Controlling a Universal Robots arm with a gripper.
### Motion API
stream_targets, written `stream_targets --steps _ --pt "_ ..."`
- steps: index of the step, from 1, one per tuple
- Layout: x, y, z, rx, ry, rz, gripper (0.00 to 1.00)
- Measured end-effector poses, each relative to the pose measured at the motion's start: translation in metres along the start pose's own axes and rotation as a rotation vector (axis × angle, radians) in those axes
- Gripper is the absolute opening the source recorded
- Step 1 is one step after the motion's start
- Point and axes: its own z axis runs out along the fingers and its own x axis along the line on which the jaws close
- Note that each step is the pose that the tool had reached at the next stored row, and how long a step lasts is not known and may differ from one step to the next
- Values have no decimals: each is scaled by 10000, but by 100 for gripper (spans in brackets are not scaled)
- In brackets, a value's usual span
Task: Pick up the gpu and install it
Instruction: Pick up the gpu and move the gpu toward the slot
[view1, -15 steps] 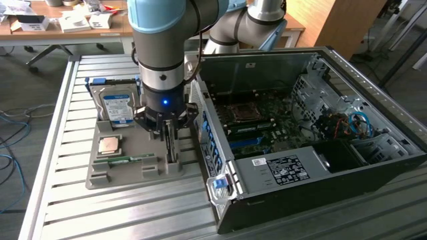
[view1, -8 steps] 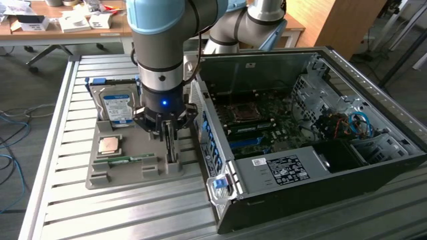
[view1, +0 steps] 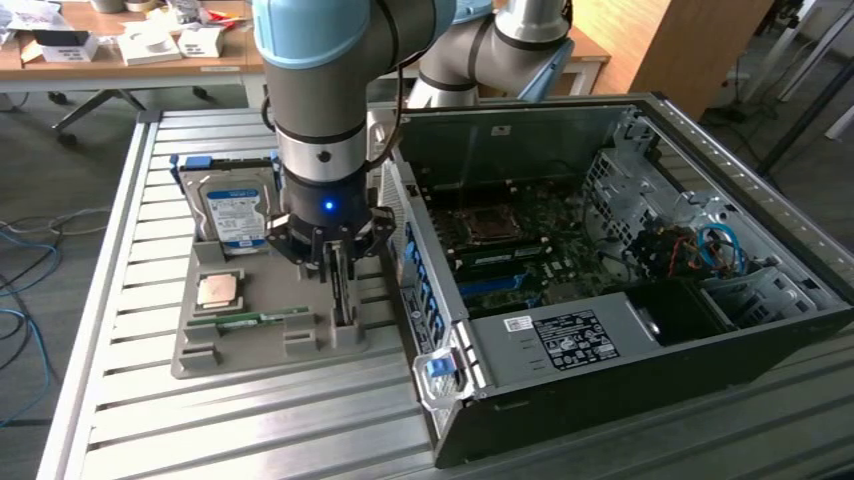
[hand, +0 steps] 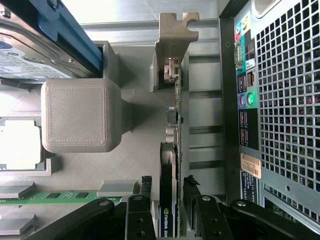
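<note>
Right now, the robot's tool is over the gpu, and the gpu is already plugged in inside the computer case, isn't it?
Not quite. The tool is over the gpu, but the gpu stands on edge in the grey holder beside the computer case, not plugged in inside it. The exterior view shows this.

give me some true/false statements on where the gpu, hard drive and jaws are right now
1. The gpu stands on edge in the gray holder. True.
2. The jaws are partly shut, one on each side of the gpu. True.
3. The gpu sits in the case. False: it is in the holder, outside the case.
4. The hard drive lies inside the case. False: it rests on the holder.
5. The case's side is open. True.
</note>
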Motion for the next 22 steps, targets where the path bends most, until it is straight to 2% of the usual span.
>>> stream_targets --steps 5,6,7,8,22 --pt "0 0 0 0 0 0 38" --pt "0 0 0 0 0 0 31" --pt "0 0 0 1 0 0 31" --pt "0 0 0 1 0 0 26" --pt "-11 1 2 1 1 -1 26"
